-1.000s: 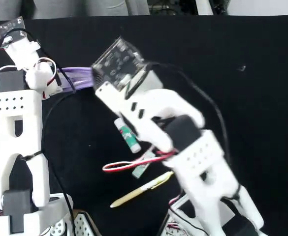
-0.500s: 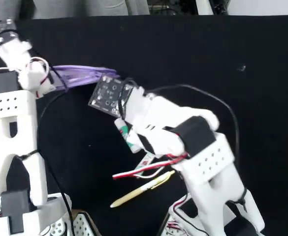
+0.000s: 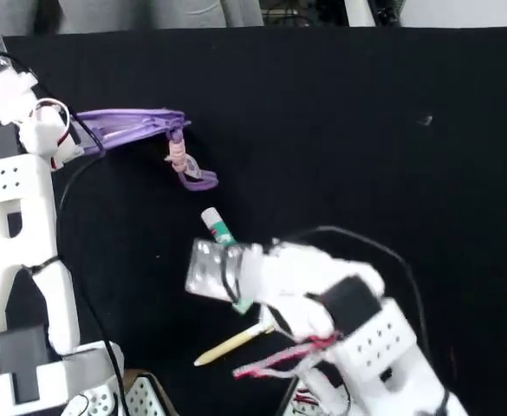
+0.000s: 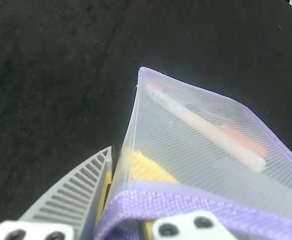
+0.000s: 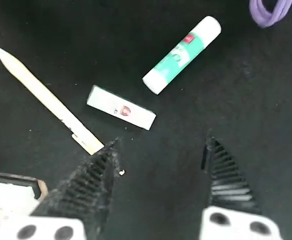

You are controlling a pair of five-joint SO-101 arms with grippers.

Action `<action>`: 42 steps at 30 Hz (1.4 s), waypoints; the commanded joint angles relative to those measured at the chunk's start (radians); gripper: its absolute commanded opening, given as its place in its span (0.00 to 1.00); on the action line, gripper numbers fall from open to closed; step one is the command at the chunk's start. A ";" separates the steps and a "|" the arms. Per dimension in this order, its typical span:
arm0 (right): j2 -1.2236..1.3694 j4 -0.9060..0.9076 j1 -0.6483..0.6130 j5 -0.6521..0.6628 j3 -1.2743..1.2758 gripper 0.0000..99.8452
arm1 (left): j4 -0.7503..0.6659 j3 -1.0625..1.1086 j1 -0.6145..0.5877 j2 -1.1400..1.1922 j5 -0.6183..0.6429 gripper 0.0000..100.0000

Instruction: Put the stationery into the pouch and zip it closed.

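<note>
One purple mesh pouch [image 4: 210, 150], one white-and-orange pen [image 4: 205, 127] and one orange-red item [image 4: 146, 170] inside it, one zip charm [image 3: 178, 158], one glue stick [image 5: 181, 48], one eraser [image 5: 121, 107], one cream pen [image 5: 46, 102] loose, two white arms [image 3: 19, 217] [image 3: 357, 329]

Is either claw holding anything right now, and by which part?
Left claw holds the pouch by one end, at its purple zip edge. Right claw is open, holding nothing.

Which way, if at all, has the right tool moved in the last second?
Yes. The right tool pulled back from the pouch, past the glue stick, toward the near edge of the table.
</note>
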 commanded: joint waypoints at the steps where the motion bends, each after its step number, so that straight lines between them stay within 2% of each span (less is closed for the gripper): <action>1: -0.179 -0.032 0.011 0.029 0.165 0.25 | 0.015 -0.050 -0.045 0.101 -0.011 0.03; 7: -0.128 -0.035 0.003 0.094 0.225 0.24 | 0.051 -0.140 -0.088 0.189 -0.005 0.03; 12: -0.018 -0.037 -0.089 0.087 0.226 0.15 | 0.049 -0.185 -0.143 0.226 -0.003 0.03; 16: 0.064 -0.043 -0.176 0.084 0.225 0.16 | 0.048 -0.220 -0.182 0.247 -0.003 0.03; 28: 0.338 -0.327 -0.410 -0.041 0.303 0.17 | 0.051 -0.341 -0.326 0.347 -0.006 0.03; 35: 0.618 -0.445 -0.433 -0.075 0.234 0.17 | 0.098 -0.427 -0.357 0.402 -0.006 0.03; 40: 0.782 -0.430 -0.431 -0.078 0.139 0.17 | 0.135 -0.492 -0.357 0.459 -0.006 0.03; 42: 0.828 -0.430 -0.436 -0.117 0.111 0.17 | 0.135 -0.499 -0.355 0.473 -0.006 0.03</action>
